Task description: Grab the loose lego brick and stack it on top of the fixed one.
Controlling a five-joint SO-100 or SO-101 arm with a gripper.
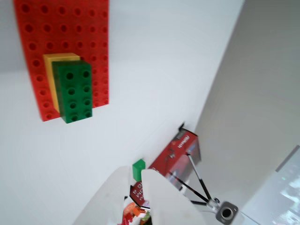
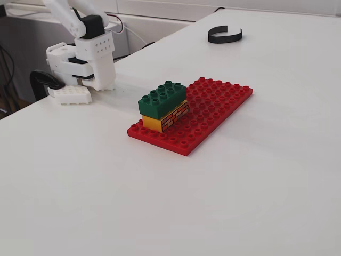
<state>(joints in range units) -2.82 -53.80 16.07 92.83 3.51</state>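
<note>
The green lego brick (image 2: 162, 97) sits on top of the yellow brick (image 2: 165, 118) with the brick-wall pattern, well apart from the hand (image 2: 68, 94), which holds nothing. In the fixed view the green brick lies slightly skewed over the yellow one, its studs up, and overhangs it a little on the side nearer the hand. In the wrist view the same green brick (image 1: 71, 91) covers most of the yellow brick (image 1: 55, 80), leaving a yellow strip showing along the left and top edges, and its lower end reaches past the edge of the red baseplate (image 1: 65, 28). The yellow brick is seated on that red studded baseplate (image 2: 213, 104), near the end closest to the hand. The baseplate lies flat on the white tabletop (image 2: 213, 202).

The hand rests low at the tabletop's edge in the fixed view, off to the left of the baseplate, touching neither brick. In the wrist view its white fingers (image 1: 161, 197) rise from the bottom edge, the hand (image 1: 137, 174) nearly closed with only a narrow gap between the tips. Beyond it, off the tabletop, a red box (image 1: 180, 150) and a small tripod (image 1: 206, 194) show. A black curved band (image 2: 224, 35) lies on the far side of the tabletop, well beyond the baseplate from the hand
</note>
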